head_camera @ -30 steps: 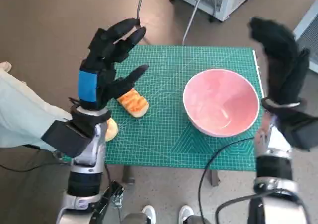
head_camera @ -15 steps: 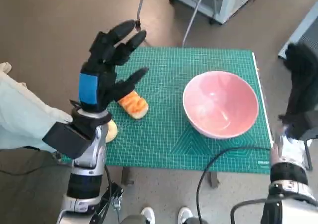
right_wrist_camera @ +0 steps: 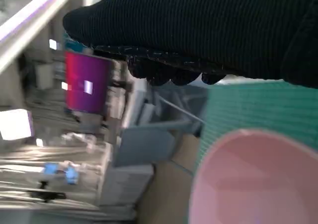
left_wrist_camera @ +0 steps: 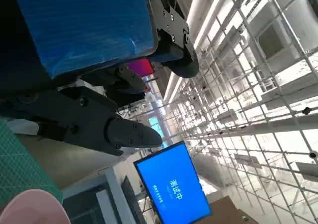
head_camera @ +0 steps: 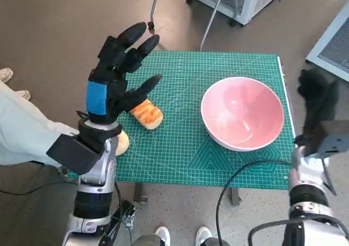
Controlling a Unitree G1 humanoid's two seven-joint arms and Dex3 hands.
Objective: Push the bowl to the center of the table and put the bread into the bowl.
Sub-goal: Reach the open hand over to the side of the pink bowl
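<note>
A pink bowl (head_camera: pixel 242 112) stands on the right half of the green mat (head_camera: pixel 185 77), and its rim (right_wrist_camera: pixel 248 179) shows in the right wrist view. A golden bread piece (head_camera: pixel 146 113) lies on the left half. My left hand (head_camera: pixel 117 74) hovers raised over the bread, fingers spread, holding nothing. My right hand (head_camera: pixel 316 107) is off the table's right edge, beside the bowl and apart from it, empty. In the right wrist view the glove (right_wrist_camera: pixel 198 30) fills the top, apart from the bowl's rim. The left wrist view shows black fingers (left_wrist_camera: pixel 99 127) against the ceiling and a sliver of bowl (left_wrist_camera: pixel 35 209).
A second round bun (head_camera: pixel 122 143) lies at the mat's left front edge, partly behind my left forearm. A person's pale sleeve (head_camera: pixel 27 131) reaches in from the left. A black cable (head_camera: pixel 245 164) crosses the front right corner. Metal legs and a white unit stand beyond the table.
My right hand has dropped from above the bowl's right rim and drawn back off the table's right edge. The left hand, bread and bowl stay put.
</note>
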